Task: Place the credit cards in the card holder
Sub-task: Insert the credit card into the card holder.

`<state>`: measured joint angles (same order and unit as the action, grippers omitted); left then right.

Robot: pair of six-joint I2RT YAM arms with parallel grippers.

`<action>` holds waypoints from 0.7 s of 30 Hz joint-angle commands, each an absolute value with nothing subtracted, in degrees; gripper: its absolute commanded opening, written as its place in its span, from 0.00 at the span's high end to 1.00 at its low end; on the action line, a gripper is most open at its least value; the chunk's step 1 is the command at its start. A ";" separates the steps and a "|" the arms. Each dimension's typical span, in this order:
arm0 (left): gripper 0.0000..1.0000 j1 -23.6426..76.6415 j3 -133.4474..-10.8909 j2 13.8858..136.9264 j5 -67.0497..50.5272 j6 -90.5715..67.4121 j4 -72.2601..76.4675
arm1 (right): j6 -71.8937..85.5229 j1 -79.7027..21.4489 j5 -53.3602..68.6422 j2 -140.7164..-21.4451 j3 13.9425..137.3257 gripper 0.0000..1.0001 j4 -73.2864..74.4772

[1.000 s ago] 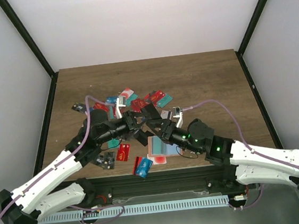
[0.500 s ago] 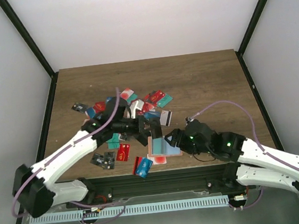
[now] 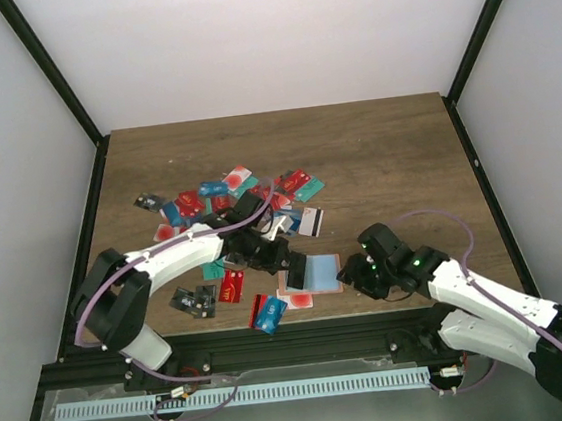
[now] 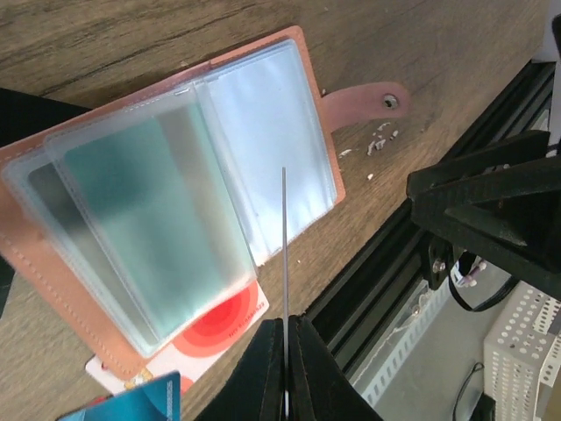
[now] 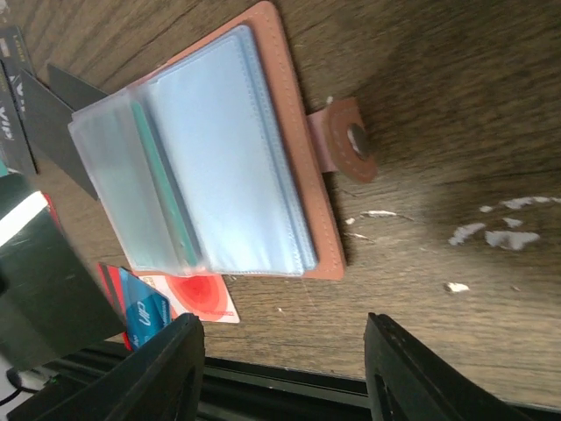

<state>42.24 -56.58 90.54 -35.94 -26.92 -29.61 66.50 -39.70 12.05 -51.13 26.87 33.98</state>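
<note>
Soft, even overhead light fills my top view, with only faint shadows on the table [image 3: 375,150]. At the left wrist the card holder [image 4: 272,123] sleeves look milky, and the credit card [image 4: 283,246] in the left gripper [image 4: 285,320] is a thin bright line. My right wrist picture is soft, blurred along its near edge.

In the left wrist view the card holder [image 4: 263,132] runs off the left edge of the frame. Its lower corner covers most of a white card with a red disc [image 4: 223,329]. A teal card [image 4: 131,399] is cut by the bottom edge. The held card [image 4: 284,246], pinched in the left gripper [image 4: 285,338], shows only as a thin edge-on line, so its face and colour cannot be told. In the right wrist view the right gripper [image 5: 282,338] has blurred fingers [image 5: 166,368] cropped at the bottom, and black cards [image 5: 17,132] at upper left are cropped. From above, print on the credit cards [image 3: 225,201] is too small to read.
</note>
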 commanded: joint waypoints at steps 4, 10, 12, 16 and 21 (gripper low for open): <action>0.96 41.89 -58.27 96.91 -39.90 -27.98 -23.25 | 62.15 -36.84 18.34 -55.35 27.12 0.49 27.41; 0.96 41.85 -59.05 100.45 -40.71 -29.82 -20.99 | 60.47 -36.06 15.68 -59.21 28.75 0.53 27.98; 0.96 41.84 -58.66 101.01 -40.90 -30.86 -19.78 | 60.03 -35.98 15.12 -60.22 29.06 0.54 27.91; 0.96 41.92 -59.11 102.55 -40.68 -31.03 -19.62 | 59.45 -35.41 14.25 -62.13 29.01 0.55 27.83; 0.96 41.89 -59.73 103.49 -38.94 -31.38 -20.85 | 58.75 -34.58 13.74 -64.47 28.89 0.59 27.45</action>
<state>42.15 -58.06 102.35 -39.48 -30.72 -21.45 60.14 -35.53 15.20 -63.22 26.85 27.97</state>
